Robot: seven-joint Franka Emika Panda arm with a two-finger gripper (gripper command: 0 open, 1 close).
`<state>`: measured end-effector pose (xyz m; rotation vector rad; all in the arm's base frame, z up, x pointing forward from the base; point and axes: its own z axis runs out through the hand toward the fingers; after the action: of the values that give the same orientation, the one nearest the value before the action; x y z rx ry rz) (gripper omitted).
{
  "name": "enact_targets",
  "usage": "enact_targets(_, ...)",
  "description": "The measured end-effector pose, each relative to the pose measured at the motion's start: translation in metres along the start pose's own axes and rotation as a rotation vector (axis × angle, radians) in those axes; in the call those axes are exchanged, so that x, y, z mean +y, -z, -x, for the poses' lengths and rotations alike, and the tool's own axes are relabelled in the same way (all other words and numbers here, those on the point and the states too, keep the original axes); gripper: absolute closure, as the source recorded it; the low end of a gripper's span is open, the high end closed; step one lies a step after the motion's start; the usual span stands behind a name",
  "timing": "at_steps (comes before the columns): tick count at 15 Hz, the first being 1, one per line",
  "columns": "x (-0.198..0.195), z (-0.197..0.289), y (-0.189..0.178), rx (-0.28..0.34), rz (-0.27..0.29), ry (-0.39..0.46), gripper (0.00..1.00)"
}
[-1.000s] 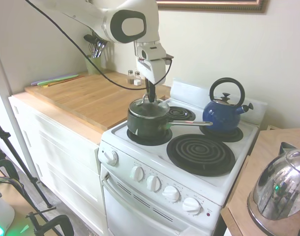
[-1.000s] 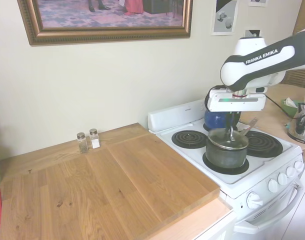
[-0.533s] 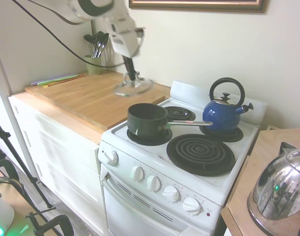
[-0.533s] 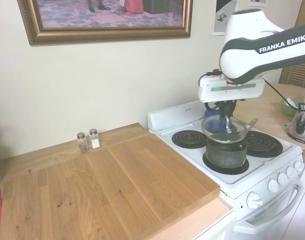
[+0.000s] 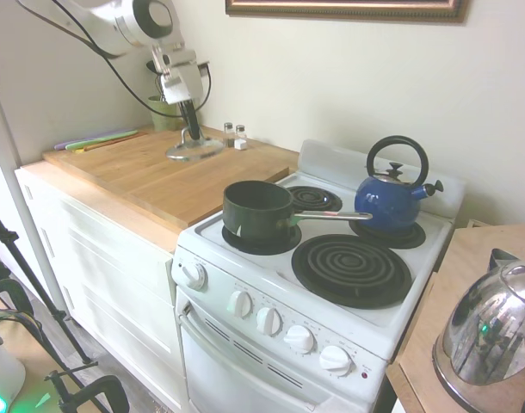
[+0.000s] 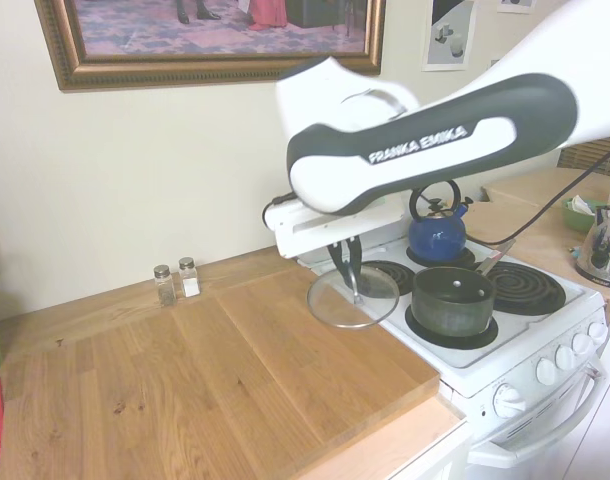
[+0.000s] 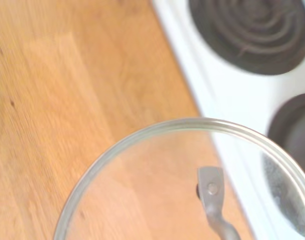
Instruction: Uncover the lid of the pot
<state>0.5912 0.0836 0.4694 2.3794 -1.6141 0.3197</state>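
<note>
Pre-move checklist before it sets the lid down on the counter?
1. Lid held by the tool at its handle: ok.
2. Lid clear of the pot: ok, pot stands open on its burner.
3. Lid over the wooden counter, not the stove: ok.
4. Salt and pepper shakers apart from the lid: ok.
5. Lid touching the counter: cannot tell.
6. Lid level: not ok, slightly tilted.

I see bare wooden counter point(image 6: 235, 370) stretching open beneath the lid point(image 6: 353, 297) my gripper point(image 6: 347, 282) holds. Two small shakers point(image 6: 177, 282) stand near the wall. On the stove point(image 5: 331, 284), the uncovered pot point(image 5: 257, 209) and the blue kettle point(image 5: 390, 196) crowd the burners.
</note>
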Motion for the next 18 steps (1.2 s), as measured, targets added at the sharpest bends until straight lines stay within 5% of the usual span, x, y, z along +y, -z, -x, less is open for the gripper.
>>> enact_targets(6,-0.042,0.032,-0.055,0.016,0.069,0.040,1.00)
enact_targets(17,-0.081,0.021,-0.088,0.008,0.181,0.036,1.00)
enact_targets(18,-0.082,0.022,-0.089,0.006,0.186,0.039,0.00)
